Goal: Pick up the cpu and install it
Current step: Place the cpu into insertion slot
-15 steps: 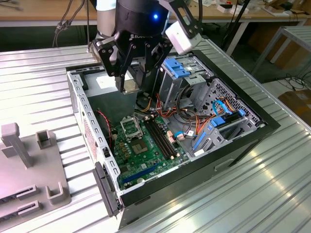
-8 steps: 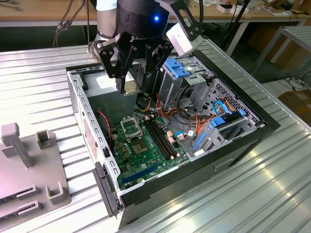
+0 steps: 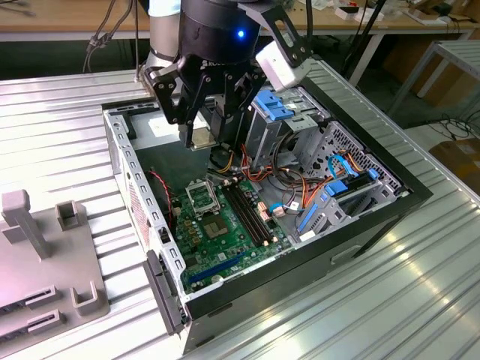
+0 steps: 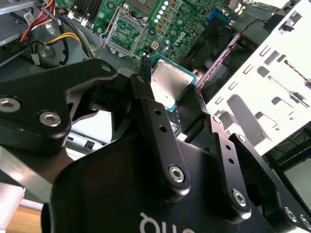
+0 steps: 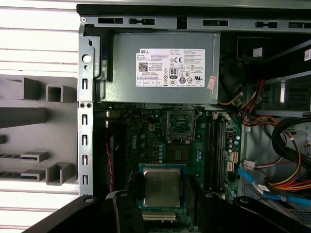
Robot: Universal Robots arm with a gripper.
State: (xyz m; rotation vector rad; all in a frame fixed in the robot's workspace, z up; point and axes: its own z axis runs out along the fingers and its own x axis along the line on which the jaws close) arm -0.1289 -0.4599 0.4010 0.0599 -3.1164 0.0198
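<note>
1. Hanging over the open computer case point(image 3: 120, 150) on the ribbed counter point(image 3: 60, 105), the jaws clench the cpu point(image 3: 199, 138), at 12 o'clock from the black socket frame point(image 3: 201, 196) in the exterior view; they hide only part of the chip.
2. In the second wrist view, the cpu point(image 4: 169, 87) sits pinched by two opposite edges, one corner covered.
3. In the first wrist view, its metal top point(image 5: 162, 187) faces the camera, with the socket frame point(image 5: 181, 123) well apart on the board.

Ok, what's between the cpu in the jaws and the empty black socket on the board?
In the first wrist view, green motherboard with a smaller square chip on it separates the cpu from the socket.
</note>
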